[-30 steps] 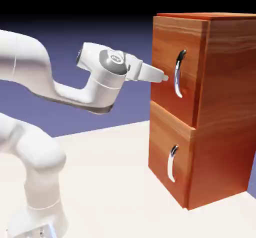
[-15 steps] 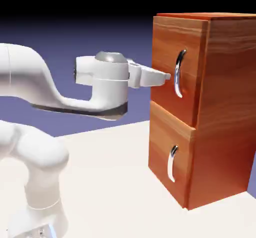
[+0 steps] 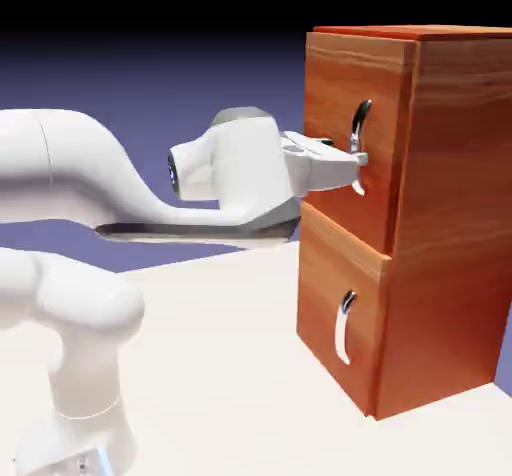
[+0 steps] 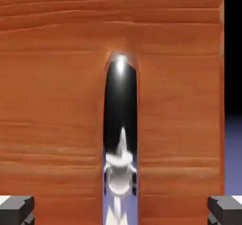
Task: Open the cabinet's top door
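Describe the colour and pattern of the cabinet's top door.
The top door is reddish-brown with wood grain, clearest in the hand view.

White arm reaching rightward, forearm near level, pincer (image 3: 350,154) spread wide

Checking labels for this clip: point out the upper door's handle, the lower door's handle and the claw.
Upper handle (image 4: 120,101): hand view, dark curved middle.
Lower handle (image 3: 342,334): exterior view, pale lower stretch.
Claw (image 4: 121,211): hand view, between its fingertips.

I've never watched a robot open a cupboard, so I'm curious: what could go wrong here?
The open gripper has a finger on each side of the upper handle, not yet squeezing, so closing off-center might knock it. The smooth, shiny metal could slip. The upper door looks shut and might resist.
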